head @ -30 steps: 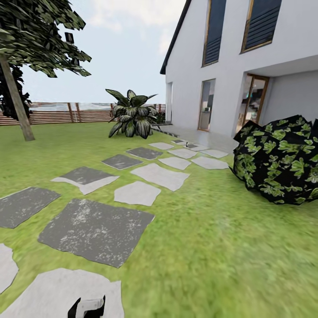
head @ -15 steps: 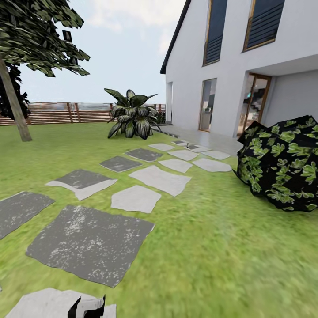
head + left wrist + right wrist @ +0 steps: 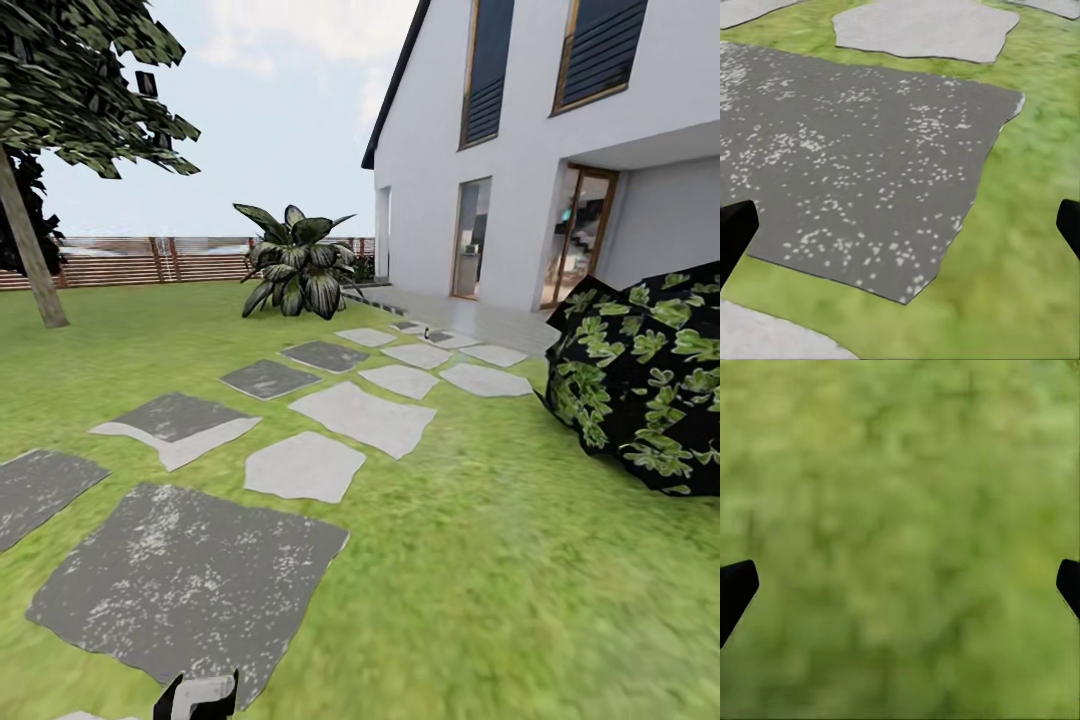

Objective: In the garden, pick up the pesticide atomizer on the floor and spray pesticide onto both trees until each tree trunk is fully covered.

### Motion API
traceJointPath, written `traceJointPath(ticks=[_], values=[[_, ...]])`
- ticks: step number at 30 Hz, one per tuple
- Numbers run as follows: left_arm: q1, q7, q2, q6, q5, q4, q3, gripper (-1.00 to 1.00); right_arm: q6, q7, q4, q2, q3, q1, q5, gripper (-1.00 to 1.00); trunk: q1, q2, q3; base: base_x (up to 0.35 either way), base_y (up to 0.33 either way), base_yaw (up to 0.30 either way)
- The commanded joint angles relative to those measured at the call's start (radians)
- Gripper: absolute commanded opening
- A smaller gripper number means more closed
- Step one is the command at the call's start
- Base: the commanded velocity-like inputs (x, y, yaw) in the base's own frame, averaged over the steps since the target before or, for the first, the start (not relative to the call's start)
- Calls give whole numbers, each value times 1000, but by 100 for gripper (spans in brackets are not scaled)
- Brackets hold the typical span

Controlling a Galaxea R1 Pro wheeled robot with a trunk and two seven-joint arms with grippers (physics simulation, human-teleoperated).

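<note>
From the head view, one tree [image 3: 60, 90] leans on a grey-brown trunk [image 3: 30, 255] at the lawn's far left before a slat fence [image 3: 150, 260], stepping stones [image 3: 180, 580] crossing grass [image 3: 500, 600] toward a white house [image 3: 560, 150]. In the left wrist view, the left pincer [image 3: 900, 229] gapes wide above dark paving. In the right wrist view, the right pincer [image 3: 900, 585] gapes wide over blurred grass.

Stepping stones [image 3: 360, 415], dark grey and pale, run in a loose path toward a white house [image 3: 560, 150] with tall dark windows and a glazed door [image 3: 575, 235]. A broad striped-leaf plant [image 3: 292, 262] stands near the house corner. A dark leafy bush [image 3: 645, 375] sits right of the path. Pale cloudy sky [image 3: 280, 110] above.
</note>
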Motion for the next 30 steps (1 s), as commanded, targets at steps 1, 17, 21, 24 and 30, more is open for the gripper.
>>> traceJointPath(ticks=[1, 17, 21, 24, 30], values=[[-1, 0, 0, -3, -6, 1, 4, 100, -2, 1, -1, 0, -1, 0, -2, 100, 0, 0, -1, 328, 0, 0], [-1, 0, 0, -3, -6, 1, 4, 100, -2, 1, -1, 1, -1, 0, -2, 100, 0, 0, -1, 328, 0, 0], [0, 0, 0, -3, -6, 1, 4, 100, -2, 1, -1, 1, -1, 0, -2, 100, 0, 0, -1, 328, 0, 0], [-1, 0, 0, -3, -6, 1, 4, 100, -2, 1, -1, 1, -1, 0, -2, 100, 0, 0, -1, 328, 0, 0], [-1, 0, 0, -3, -6, 1, 4, 100, -2, 1, -1, 1, -1, 0, -2, 100, 0, 0, -1, 328, 0, 0]])
